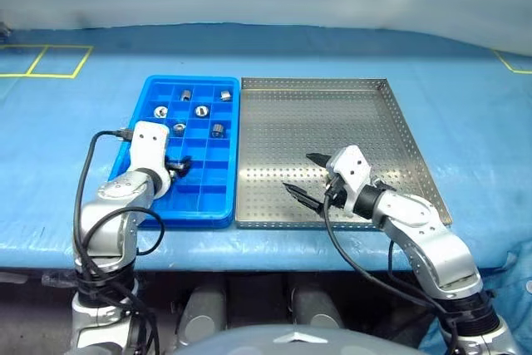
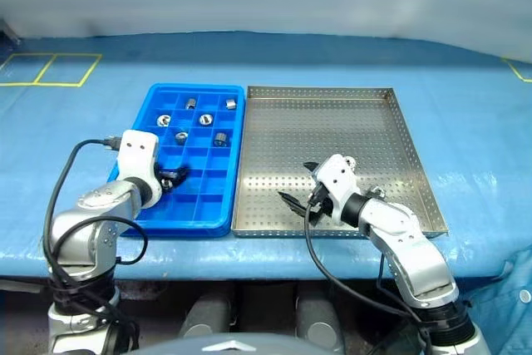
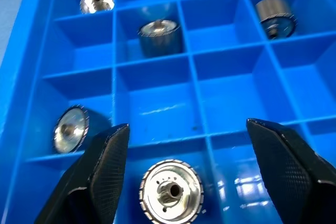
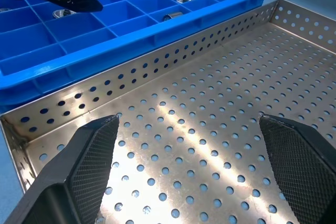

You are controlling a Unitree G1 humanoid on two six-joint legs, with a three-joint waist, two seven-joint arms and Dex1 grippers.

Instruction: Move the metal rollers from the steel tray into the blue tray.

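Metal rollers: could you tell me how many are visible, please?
8 rollers, all in the blue tray: two in each of three far rows, two nearer by the left fingers. More may hide under that arm.

Left pincer (image 3: 186, 174) angled downward, black fingers (image 3: 97, 174) spread apart, nothing between them. Right pincer (image 4: 202, 166) aimed leftward and slightly forward, fingers (image 4: 86, 163) parted wide, likewise gripping nothing.

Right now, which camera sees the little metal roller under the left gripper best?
The left wrist view: the roller lies close up in its blue tray compartment, between the open left gripper fingers. Both eye views show that spot small and partly hidden by the gripper. The right wrist view mainly shows the steel tray.
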